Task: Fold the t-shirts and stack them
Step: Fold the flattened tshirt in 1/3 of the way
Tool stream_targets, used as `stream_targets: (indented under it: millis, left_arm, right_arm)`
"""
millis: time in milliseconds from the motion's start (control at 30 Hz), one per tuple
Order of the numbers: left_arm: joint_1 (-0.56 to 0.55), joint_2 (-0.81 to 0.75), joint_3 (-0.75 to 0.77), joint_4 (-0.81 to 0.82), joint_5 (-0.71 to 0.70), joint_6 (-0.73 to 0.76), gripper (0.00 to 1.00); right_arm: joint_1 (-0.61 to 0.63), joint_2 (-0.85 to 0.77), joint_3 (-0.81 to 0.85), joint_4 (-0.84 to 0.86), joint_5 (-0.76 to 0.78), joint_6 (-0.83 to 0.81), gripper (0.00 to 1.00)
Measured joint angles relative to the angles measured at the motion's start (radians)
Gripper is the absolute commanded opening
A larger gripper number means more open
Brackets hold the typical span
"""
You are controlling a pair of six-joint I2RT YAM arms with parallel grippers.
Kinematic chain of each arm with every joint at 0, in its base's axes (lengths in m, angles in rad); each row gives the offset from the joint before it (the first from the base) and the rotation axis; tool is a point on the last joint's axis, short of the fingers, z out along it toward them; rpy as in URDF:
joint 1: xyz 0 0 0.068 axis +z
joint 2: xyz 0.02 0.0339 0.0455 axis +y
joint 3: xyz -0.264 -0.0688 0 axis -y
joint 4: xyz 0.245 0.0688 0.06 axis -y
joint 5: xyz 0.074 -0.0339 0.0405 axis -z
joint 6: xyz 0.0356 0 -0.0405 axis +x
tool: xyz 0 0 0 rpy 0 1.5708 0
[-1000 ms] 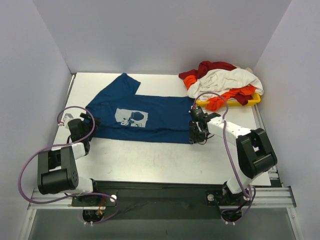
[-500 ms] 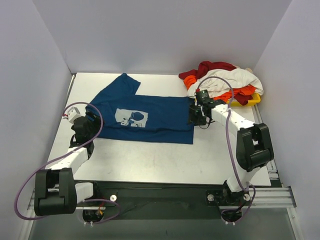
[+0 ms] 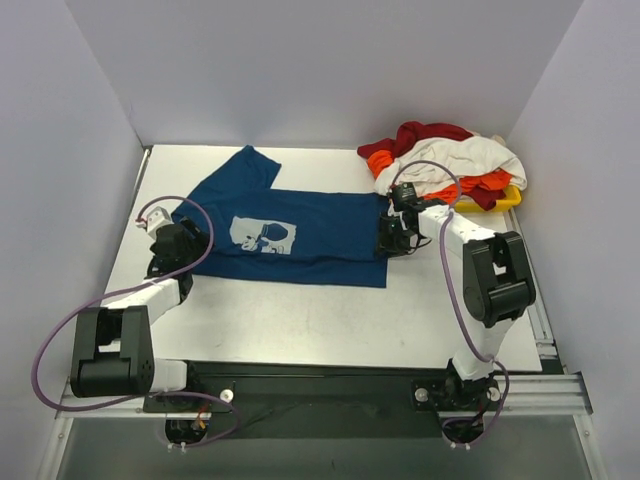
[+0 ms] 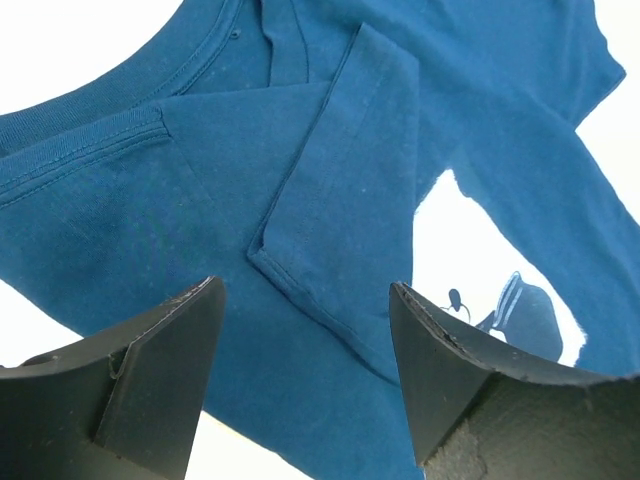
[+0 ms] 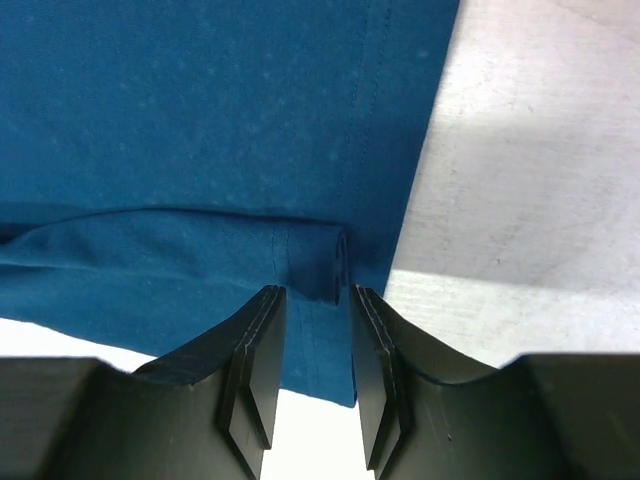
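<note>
Right gripper (image 5: 315,292) jaws stand narrowly parted, holding nothing, at the dark blue t-shirt (image 3: 300,235) hem; left gripper (image 4: 305,300) gapes wide over its collar. We find this shirt spread across the bench (image 3: 300,320) middle. At the back right corner, the yellow tray (image 3: 500,203) holds the heaped t-shirts (image 3: 450,158).

Top camera sits high behind both arm bases, tilted down and forward: a wide, distant shot of the whole white surface (image 3: 300,320), with the left claw (image 3: 178,240) and right claw (image 3: 390,238) both small at either end of the dark blue t-shirt (image 3: 300,235). The left wrist camera looks out past the left claw (image 4: 305,295), close on the shirt's collar and folded sleeve just ahead, with the pale print (image 4: 470,240) farther out. That same print (image 3: 264,236) shows from the top. The right wrist camera is nearer still, looking down between the right claw (image 5: 315,300) fingers at the hem, bare surface (image 5: 520,150) alongside.
</note>
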Motion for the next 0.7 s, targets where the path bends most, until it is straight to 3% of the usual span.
stream_targets:
  millis: [267, 600, 700]
  left_arm:
    - [-0.008, 0.064, 0.03, -0.013, -0.001, 0.008, 0.77]
    - [-0.008, 0.064, 0.032, -0.016, -0.001, 0.008, 0.77]
    - [-0.008, 0.064, 0.032, -0.016, -0.001, 0.008, 0.77]
  right_arm:
    - [-0.007, 0.045, 0.015, 0.004, -0.011, -0.003, 0.31]
    - [-0.013, 0.076, 0.036, 0.005, -0.03, -0.021, 0.02]
    - [-0.013, 0.076, 0.036, 0.004, -0.032, -0.023, 0.0]
